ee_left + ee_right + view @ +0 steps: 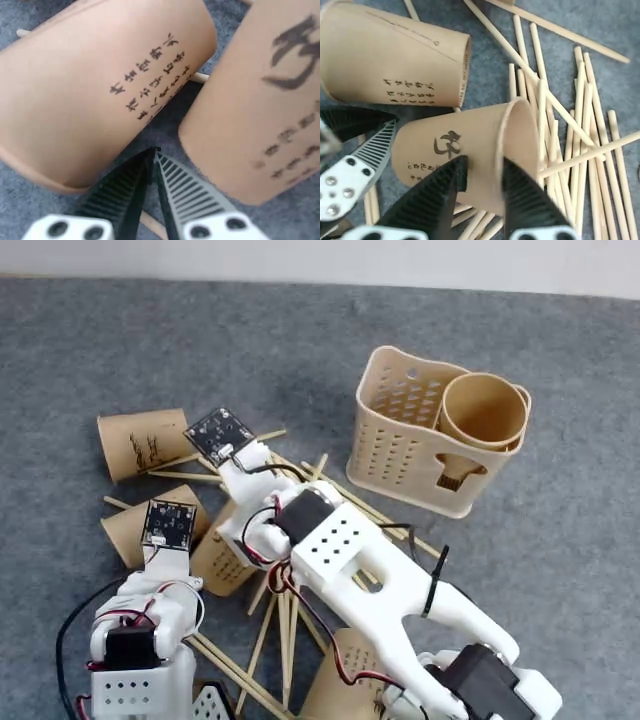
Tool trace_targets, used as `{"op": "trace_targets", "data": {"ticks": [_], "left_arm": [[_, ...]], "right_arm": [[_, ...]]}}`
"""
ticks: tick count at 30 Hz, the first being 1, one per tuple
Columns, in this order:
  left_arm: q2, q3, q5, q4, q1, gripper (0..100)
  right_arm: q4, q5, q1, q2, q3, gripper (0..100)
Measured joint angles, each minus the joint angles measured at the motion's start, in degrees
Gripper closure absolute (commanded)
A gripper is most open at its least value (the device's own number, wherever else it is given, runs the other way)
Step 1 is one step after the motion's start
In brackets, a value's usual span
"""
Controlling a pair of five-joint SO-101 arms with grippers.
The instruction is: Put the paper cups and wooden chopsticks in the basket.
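Five paper cups [140, 443], one basket [400, 455], a heap of wooden chopsticks [580, 125].
One cup stands in the basket near the table's far right; four lie on the left half among maybe twenty sticks. The left pincer [154, 150] is pinched closed between two cups, holding nothing. The right pincer [482, 162] sits partly open across one cup's rim.

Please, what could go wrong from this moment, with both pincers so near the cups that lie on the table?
1. The right pincer stands open over a lying cup; closing on its paper wall may dent it or make it roll away.
2. The left pincer, shut, points between this cup and the neighbouring cup, so the two arms may bump.
3. Chopsticks lie at the cup's mouth; lifting could drag them about.
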Motion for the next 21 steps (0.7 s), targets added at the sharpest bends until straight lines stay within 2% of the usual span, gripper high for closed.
{"op": "trace_targets", "data": {"ticks": [6, 21], "left_arm": [[0.0, 0.0, 0.0, 0.0, -0.1, 99], [0.0, 0.0, 0.0, 0.0, -0.1, 99]], "right_arm": [[2.9, 0.0, 2.9, 0.0, -2.7, 99.1], [23.3, 3.0, 4.4, 0.2, -20.7, 99.1]]}}
